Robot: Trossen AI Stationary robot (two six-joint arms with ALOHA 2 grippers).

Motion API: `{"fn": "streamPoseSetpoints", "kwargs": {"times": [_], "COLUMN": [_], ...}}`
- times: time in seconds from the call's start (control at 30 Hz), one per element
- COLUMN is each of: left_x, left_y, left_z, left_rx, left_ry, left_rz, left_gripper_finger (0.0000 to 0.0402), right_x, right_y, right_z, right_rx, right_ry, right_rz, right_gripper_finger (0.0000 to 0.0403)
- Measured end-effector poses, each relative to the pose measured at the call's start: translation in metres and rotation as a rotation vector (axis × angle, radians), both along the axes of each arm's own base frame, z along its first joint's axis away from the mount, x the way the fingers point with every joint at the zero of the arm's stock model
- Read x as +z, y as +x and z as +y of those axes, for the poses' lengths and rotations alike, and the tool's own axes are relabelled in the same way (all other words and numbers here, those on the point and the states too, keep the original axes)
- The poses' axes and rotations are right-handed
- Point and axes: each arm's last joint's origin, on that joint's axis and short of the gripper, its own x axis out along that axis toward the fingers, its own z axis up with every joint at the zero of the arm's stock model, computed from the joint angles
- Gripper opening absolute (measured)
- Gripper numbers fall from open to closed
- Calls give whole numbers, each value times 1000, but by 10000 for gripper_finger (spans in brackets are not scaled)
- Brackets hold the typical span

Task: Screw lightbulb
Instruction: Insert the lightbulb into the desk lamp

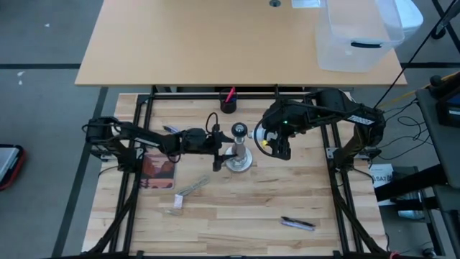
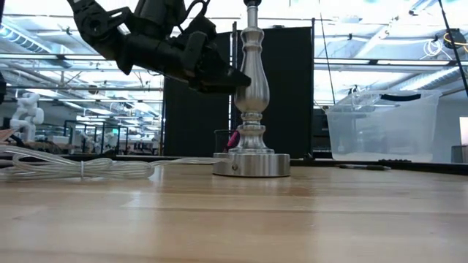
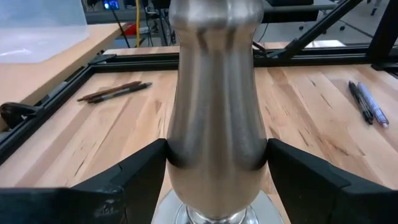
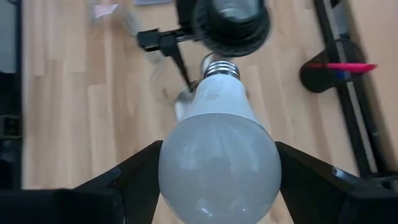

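The silvery socket stand (image 2: 252, 95) stands upright on its round disc foot (image 2: 251, 164) in the middle of the table; it also shows in the high view (image 1: 239, 160). My left gripper (image 1: 219, 152) is shut on the stand's post from the left. My right gripper (image 1: 271, 144), to the right of the stand's top, is shut on the frosted white lightbulb (image 4: 217, 162). The bulb's silvery screw base (image 4: 221, 68) points away from the wrist, close to the stand's dark socket opening (image 4: 231, 25). The low view does not show my right gripper. My left gripper pinches the bulging middle of the post (image 3: 214, 124) between its two fingers (image 3: 143, 177), one on each side. The fingers come about level from the table's left and lie across the post. The stand stays upright on the table. My right gripper pinches the bulb's round globe (image 4: 217, 174) between its two fingers (image 4: 140, 177), at the globe's widest part. The bulb is lifted clear of the table, its screw base pointing away from the wrist toward the socket.
A clear plastic bin (image 1: 356, 36) stands on the far table. A black cup with a red pen (image 1: 228, 103) is at the far edge. Pens (image 1: 298, 223) lie near the front right, a white cable (image 2: 80, 168) and a reddish object (image 1: 158, 169) at the left.
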Motion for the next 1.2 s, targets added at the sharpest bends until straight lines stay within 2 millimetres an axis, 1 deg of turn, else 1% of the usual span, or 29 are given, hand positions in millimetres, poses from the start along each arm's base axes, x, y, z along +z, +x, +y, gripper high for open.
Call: {"fn": "streamPoseSetpoints", "kwargs": {"times": [0.27,0.47,0.6,0.77,0.97,1.2], "left_x": [0,1,1,3,8,13], "left_y": [0,0,0,2,6,8], "left_z": [1,1,1,0,-1,-1], "left_rx": [-6,-18,-20,-24,-31,-53], "left_ry": [-3,-10,-21,-26,-27,-26], "left_rz": [-4,-15,-23,-18,-32,-51], "left_gripper_finger": [275,275,275,275,275,275], "right_x": [0,6,18,34,33,31], "right_y": [-1,0,-2,-10,-10,-7], "right_z": [15,22,21,17,11,11], "right_rx": [83,132,140,99,65,64], "right_ry": [59,53,32,-48,-66,-69], "right_rz": [-4,-63,-146,-221,-202,-188], "right_gripper_finger": [269,269,268,267,270,272]}}
